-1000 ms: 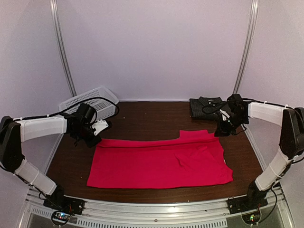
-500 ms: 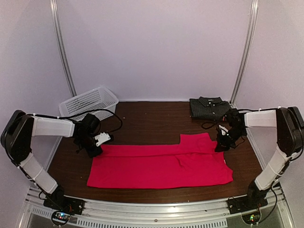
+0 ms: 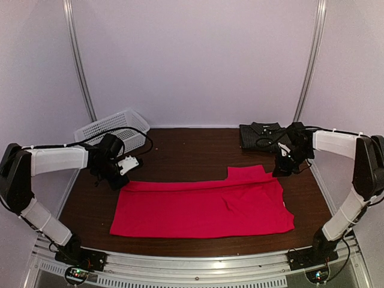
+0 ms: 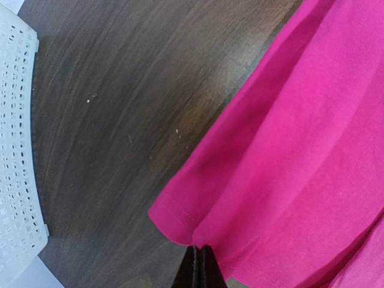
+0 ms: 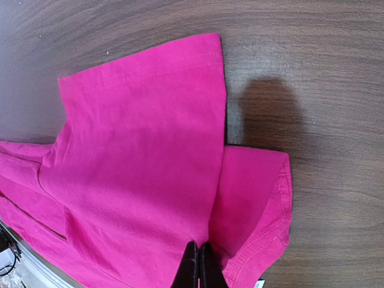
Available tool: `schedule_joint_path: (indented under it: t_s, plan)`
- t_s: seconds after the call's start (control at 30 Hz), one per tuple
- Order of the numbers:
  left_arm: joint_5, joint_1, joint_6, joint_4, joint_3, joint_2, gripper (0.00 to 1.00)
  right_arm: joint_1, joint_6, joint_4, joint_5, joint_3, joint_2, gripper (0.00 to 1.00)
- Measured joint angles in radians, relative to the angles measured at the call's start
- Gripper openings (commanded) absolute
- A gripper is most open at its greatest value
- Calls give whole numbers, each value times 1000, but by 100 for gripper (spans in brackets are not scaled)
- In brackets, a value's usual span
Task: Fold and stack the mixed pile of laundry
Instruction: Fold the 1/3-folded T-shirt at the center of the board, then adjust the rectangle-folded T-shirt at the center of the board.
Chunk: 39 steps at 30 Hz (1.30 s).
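Basket [image 3: 105, 125] (white lattice) beside left gripper [image 4: 198, 267]

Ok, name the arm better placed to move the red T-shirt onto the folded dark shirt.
Right, probably. The right gripper pinches the red T-shirt at its sleeve end, close to the folded dark shirt. The left gripper pinches the opposite end, near the white basket.

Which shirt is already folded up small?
The dark collared shirt at the back right: it is folded into a neat bundle. The red-pink T-shirt lies spread out wide in front.
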<state>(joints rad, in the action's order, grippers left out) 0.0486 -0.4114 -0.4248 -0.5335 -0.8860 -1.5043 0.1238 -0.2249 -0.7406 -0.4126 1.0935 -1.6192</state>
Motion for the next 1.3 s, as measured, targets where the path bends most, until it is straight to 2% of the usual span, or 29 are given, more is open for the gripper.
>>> schedule_joint_path:
  t_s: [0.47,0.53,0.6,0.7,0.77,0.83,0.93,1.0,1.17,1.3]
  plan:
    - [0,0,-16,-7,22,-28,0,5,8,19,-28,-170,29,0]
    - [0,0,-22,-7,22,-29,4,5,8,20,-28,-171,29,15]
    - [1,0,-26,-8,22,-29,19,5,4,18,-28,-171,29,25]
    - [-3,0,-31,-18,22,-25,34,5,7,-5,-28,-167,30,38]
    - [-29,0,-31,-24,22,5,40,5,7,-33,-27,-153,38,44]
    - [-61,0,-32,-27,21,74,41,5,10,-61,-28,-122,64,49]
    - [-101,0,-32,-27,-8,163,39,5,9,-73,-34,-52,104,48]
    - [-122,0,-31,-25,-48,166,38,5,8,-71,-40,4,101,47]
    - [-159,-12,-9,-3,-134,56,39,4,8,-56,-55,134,-8,46]
    - [-216,-47,97,32,-205,-47,39,0,10,-44,-59,214,-126,46]
